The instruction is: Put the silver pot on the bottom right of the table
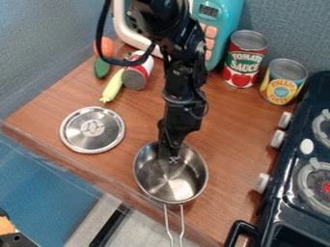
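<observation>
My gripper [172,155] hangs down over the back part of the silver pot [171,181], its tip overlapping the pot's inside near the far rim. Whether it touches the metal cannot be told. The pot is upright near the table's front edge, right of the middle, and looks empty. Its wire handle [174,224] points toward the camera, past the edge. Brown wood forms the table [238,149], with a strip of it between the pot and the stove.
A round metal lid [92,130] lies left of the pot. Behind are a tipped can [137,72], yellow corn [113,86], two upright cans [245,59] and a teal toy microwave [222,17]. The black stove [303,178] borders the right side.
</observation>
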Controlling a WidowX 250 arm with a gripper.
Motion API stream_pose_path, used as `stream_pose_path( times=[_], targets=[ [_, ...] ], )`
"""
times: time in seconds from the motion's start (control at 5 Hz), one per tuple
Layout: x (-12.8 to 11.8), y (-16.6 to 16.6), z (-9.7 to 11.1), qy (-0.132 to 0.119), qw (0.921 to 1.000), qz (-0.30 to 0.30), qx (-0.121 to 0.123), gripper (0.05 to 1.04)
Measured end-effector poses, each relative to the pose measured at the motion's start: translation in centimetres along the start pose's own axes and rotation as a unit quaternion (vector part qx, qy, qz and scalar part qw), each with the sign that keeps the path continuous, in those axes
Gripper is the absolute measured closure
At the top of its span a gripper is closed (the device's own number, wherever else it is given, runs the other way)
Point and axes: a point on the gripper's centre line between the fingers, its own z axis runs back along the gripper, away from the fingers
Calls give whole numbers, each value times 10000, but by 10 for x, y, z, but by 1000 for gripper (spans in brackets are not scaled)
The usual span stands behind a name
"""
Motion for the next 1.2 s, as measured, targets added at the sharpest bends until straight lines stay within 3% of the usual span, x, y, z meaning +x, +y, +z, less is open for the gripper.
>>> stream_pose_path(
  times=[0.2,0.4,0.6,0.8,1.2],
  targets=[
    [4,-2,-2,95,9999,-117,-36,805],
    [5,0,-2,93,9999,-104,-8,525],
    [4,-3,0,205,9996,-123,170,229],
    [1,-5,3,356,9990,-218,172,78],
    [2,1,53,-240,9974,-408,546,83]
  ],
)
